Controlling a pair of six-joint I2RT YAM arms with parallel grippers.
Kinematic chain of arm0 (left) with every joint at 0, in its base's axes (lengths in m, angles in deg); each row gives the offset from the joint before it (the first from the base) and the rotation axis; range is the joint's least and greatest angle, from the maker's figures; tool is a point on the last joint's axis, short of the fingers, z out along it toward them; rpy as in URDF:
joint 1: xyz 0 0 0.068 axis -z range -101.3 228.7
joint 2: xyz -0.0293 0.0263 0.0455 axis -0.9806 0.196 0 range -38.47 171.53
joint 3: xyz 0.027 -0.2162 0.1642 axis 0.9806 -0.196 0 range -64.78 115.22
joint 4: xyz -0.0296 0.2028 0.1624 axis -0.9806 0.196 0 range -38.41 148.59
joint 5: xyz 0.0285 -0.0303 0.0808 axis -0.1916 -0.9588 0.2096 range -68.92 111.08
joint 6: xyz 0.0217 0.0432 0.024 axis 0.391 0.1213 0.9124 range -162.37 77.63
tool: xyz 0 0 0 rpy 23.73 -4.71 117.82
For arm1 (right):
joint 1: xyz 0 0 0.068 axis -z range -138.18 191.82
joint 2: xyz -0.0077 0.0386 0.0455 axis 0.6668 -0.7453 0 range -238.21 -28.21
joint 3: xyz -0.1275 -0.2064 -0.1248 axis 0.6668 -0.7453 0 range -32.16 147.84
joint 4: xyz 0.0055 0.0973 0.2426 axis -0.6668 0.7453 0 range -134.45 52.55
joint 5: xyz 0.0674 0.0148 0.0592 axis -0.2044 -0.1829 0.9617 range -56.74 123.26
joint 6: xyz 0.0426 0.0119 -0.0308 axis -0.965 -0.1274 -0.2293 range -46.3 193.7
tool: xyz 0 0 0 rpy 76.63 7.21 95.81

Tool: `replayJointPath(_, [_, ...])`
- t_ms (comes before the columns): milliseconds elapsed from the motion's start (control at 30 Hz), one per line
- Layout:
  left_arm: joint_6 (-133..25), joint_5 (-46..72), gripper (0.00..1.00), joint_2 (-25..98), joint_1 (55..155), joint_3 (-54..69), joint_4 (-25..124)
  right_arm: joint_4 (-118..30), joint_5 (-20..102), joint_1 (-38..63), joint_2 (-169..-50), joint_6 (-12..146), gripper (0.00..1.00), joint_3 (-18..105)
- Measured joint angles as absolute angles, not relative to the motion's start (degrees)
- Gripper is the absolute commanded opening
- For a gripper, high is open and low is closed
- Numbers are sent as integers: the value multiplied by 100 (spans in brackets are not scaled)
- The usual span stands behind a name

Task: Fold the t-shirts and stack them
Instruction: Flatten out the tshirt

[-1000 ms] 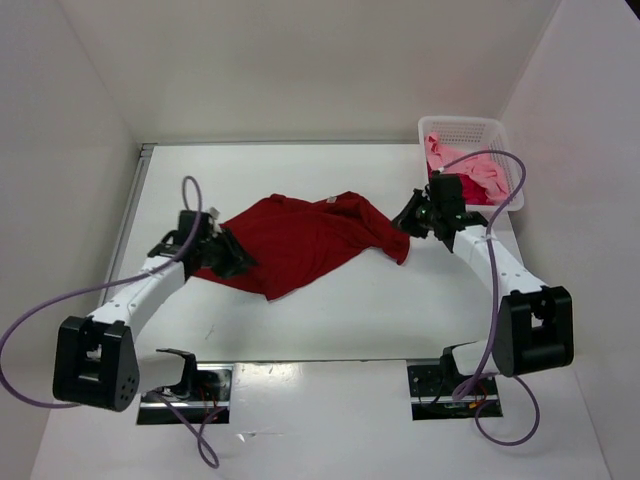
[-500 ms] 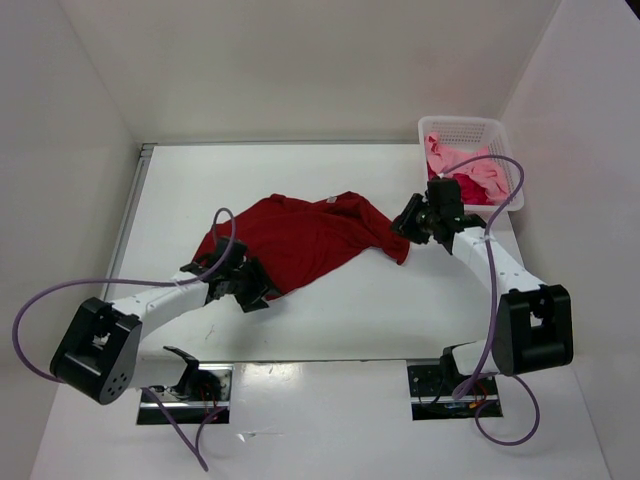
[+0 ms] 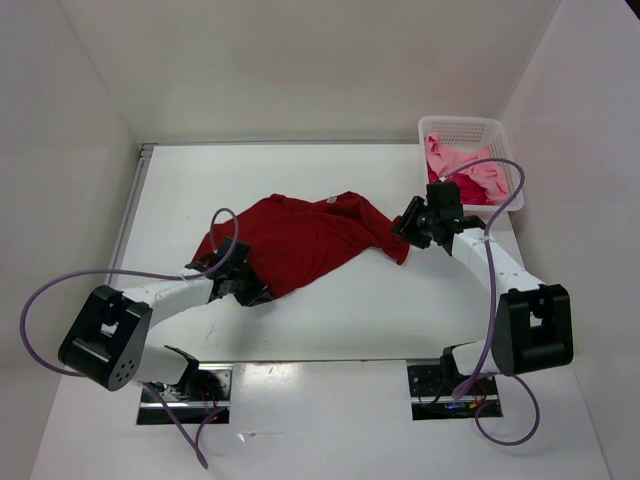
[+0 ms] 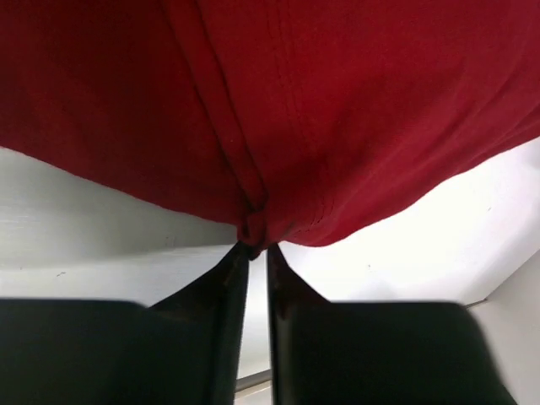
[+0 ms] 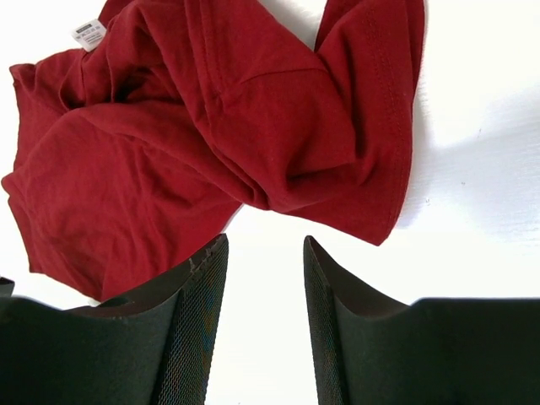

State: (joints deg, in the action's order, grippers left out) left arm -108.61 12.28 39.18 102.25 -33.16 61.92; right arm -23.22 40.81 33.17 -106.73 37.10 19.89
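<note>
Dark red t-shirt [image 3: 300, 240] lies crumpled on the counter [image 3: 400, 310], hem pinched by the nearly closed left end effector [image 4: 257, 251]; the right end effector [image 5: 266, 278], open and empty beside it, should grip an edge, then both pull flat.

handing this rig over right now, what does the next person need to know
Left gripper: jaws nearly closed, pinching the near hem of the dark red t-shirt.
Right gripper: jaws open, empty, just short of that shirt's right end.
The dark red t-shirt lies crumpled between the arms. The light pink t-shirt and crimson t-shirt sit in the white basket.
Done: nothing folded or stacked.
Left: flatten and fold all three, then stack.
</note>
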Motion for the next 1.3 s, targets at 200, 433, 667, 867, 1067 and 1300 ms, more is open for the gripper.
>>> replayJointPath(200, [-10837,1322,0,3765,10225,-3301,6227,-2322,4055,3317,-10703,3695,51,1989])
replayJointPath(433, [-10769,1309,0,2663,10000,-2866,6620,-2250,3955,3317,-10889,3765,65,2026])
replayJointPath(667, [-10524,896,0,1411,8859,-2711,7313,-2079,3537,3320,-11241,3887,68,2210])
replayJointPath(867, [-10155,649,0,1242,8210,-2427,7783,-2059,3397,3320,-11630,3922,68,2341])
replayJointPath(1067, [-9884,513,0,1603,8059,-2309,7687,-2062,3660,3258,-12054,3815,66,2380])
replayJointPath(1300, [-9538,371,0,2125,7742,-2197,7538,-1902,3404,2745,-11857,3747,62,2367])
